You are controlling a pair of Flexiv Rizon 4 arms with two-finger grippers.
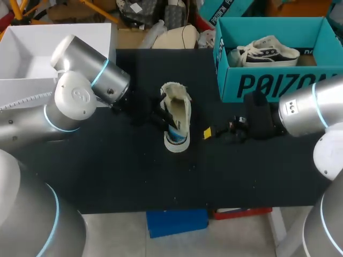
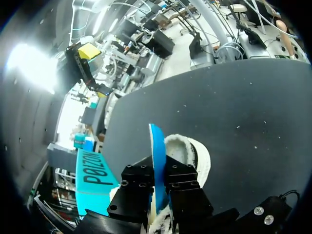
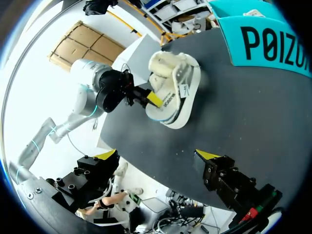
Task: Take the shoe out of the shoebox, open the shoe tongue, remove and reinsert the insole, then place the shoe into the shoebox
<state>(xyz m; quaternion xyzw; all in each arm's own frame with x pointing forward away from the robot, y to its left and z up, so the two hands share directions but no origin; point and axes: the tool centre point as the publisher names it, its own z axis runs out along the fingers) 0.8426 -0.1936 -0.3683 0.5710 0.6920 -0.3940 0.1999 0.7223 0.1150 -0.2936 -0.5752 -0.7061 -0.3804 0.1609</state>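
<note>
while one shoe [image 1: 266, 52] sits in the shoebox [image 1: 268, 85], left gripper [image 2: 158, 187] grasps another's insole [image 2: 156, 146], right gripper [image 3: 156, 155] released.

The shoe [image 1: 177, 120] has a cream cloth upper, a rough fleecy lining and a smooth white sole rim. The insole [image 2: 157, 156] is smooth and blue with a slight sheen. The table [image 1: 134, 176] top is matt black and finely speckled. The shoebox [image 1: 268, 85] is matt teal card. The left arm [image 1: 88, 80] has a satin silver metal shell. The left gripper [image 2: 158, 183] is matt black.
</note>
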